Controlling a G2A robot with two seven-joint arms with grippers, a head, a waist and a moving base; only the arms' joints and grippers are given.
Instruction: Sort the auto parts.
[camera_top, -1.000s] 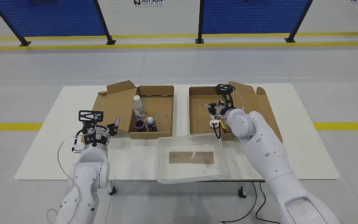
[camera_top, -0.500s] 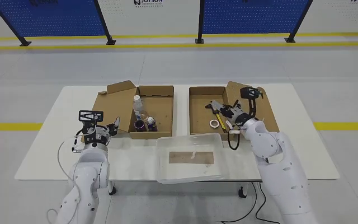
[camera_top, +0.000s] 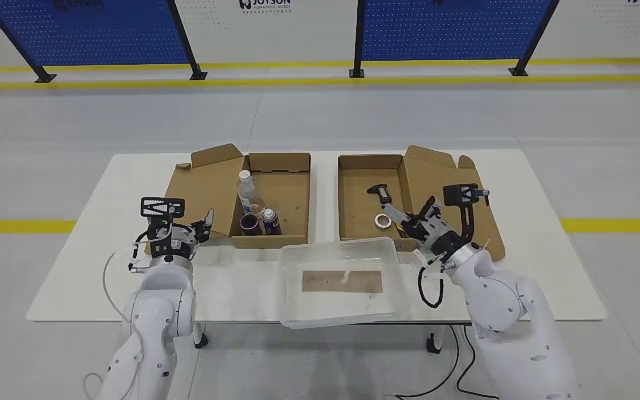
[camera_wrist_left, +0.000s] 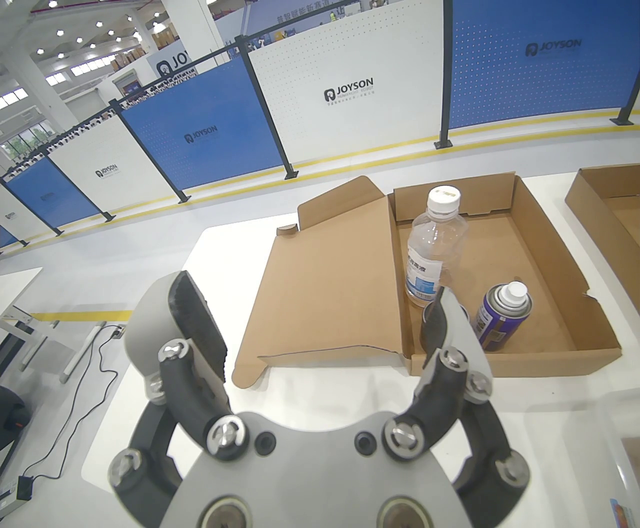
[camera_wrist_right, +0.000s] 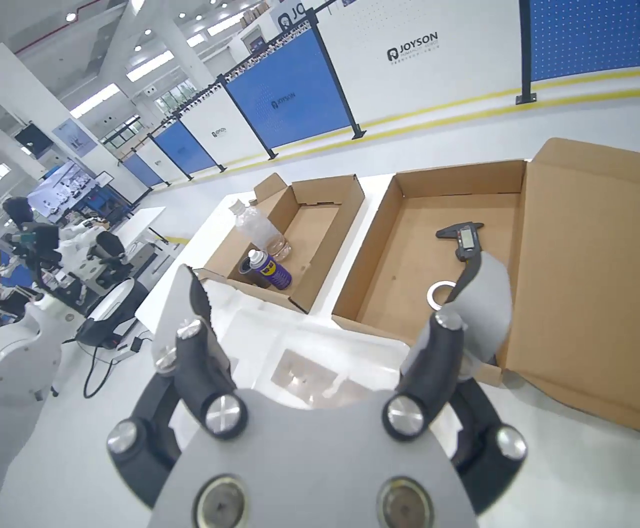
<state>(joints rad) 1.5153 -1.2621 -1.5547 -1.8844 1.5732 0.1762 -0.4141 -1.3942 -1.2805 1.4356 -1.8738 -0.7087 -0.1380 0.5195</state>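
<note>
The left tool (camera_wrist_left: 312, 289), wide open and empty, hovers over the counter (camera_top: 100, 262) beside the left box (camera_wrist_left: 520, 361) holding a bottle (camera_wrist_left: 435, 250) and can (camera_wrist_left: 500, 312). The right tool (camera_wrist_right: 337, 267), also wide open and empty, is by the right box (camera_wrist_right: 450, 220) with a caliper (camera_wrist_right: 462, 240) and ring (camera_wrist_right: 440, 295).

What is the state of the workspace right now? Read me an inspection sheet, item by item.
Surface: white table, no spills seen.
Job's things: left cardboard box holds a clear bottle, a spray can and a dark cup. Right cardboard box holds a digital caliper and a white ring. Clear plastic bin sits at front centre.
Clutter: nothing seen.
Grippers: left gripper fingers open, empty, beside the left box's flap. Right gripper fingers open, empty, at the right box's front.
Cables: black lead and adapter on the floor.
Surroundings: blue and white barrier panels, yellow floor lines.
</note>
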